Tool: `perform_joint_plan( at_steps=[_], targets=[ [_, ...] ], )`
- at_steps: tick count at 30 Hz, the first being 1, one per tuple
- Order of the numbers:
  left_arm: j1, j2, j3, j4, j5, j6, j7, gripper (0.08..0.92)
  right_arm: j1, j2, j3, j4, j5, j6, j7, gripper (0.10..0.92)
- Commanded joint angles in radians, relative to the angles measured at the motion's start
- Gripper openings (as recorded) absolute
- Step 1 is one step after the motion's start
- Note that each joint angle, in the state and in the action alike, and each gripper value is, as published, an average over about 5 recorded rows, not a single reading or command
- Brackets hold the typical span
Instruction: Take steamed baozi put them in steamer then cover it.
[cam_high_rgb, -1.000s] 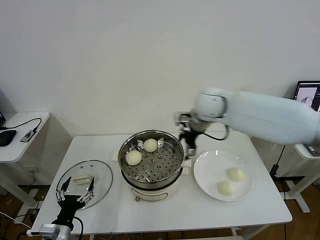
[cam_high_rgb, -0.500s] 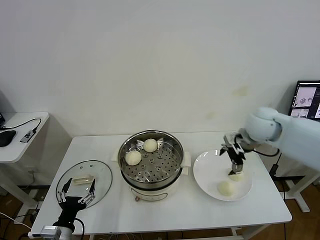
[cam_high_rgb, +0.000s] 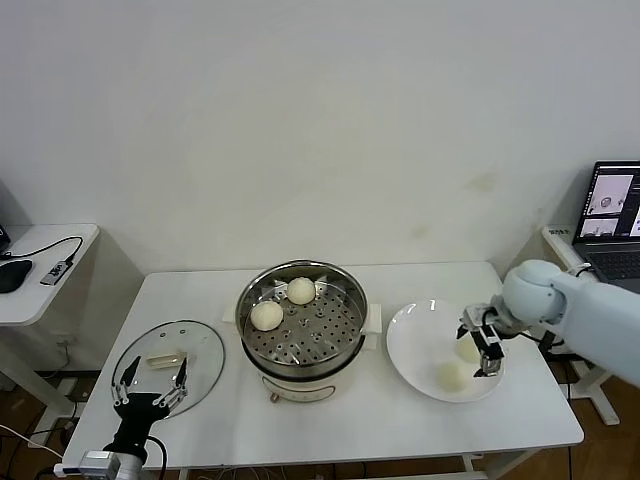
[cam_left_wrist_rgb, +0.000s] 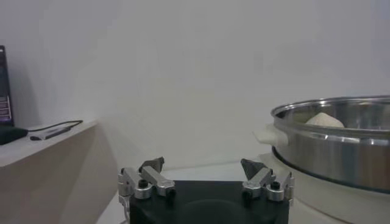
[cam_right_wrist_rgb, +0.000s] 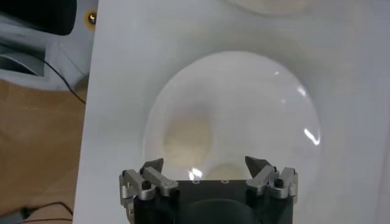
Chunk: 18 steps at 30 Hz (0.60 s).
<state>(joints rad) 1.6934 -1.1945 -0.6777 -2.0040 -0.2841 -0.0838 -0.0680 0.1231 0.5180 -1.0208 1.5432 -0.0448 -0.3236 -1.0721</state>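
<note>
Approx half done: 2 smooth cream-white steamed baozi (cam_high_rgb: 267, 315) sit on the perforated tray of the round shiny steel steamer (cam_high_rgb: 345, 345), mid tabletop (cam_high_rgb: 350, 420). 2 more remain on the flat white plate (cam_high_rgb: 415, 340) nr the right edge. Right hand (cam_high_rgb: 483, 345) hangs open right over them, gripping nothing yet. Round clear glass cover (cam_high_rgb: 205, 350) w/ cream handle lies flat nr the front-left corner; left hand (cam_high_rgb: 150, 390) idles open at its front rim. Still to do: 2 transfers, then cover on. Plate sits near the right edge; bare tabletop betw plate & steamer gives room.
</note>
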Motion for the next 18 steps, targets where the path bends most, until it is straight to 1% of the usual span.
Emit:
perform_joint_plan(
  at_steps=[1,18],
  targets=[
    [0.0,0.001,-0.002,0.001,0.0,0.0,0.0,0.823,-0.159,0.055,0.096,-0.095,-0.045,0.014,0.021,0.823],
    [-0.007,0.006,-0.007,0.011,-0.006,0.001,-0.001,0.823,-0.21,0.133,0.132,-0.147,-0.057,-0.007,0.043,0.821]
  ],
)
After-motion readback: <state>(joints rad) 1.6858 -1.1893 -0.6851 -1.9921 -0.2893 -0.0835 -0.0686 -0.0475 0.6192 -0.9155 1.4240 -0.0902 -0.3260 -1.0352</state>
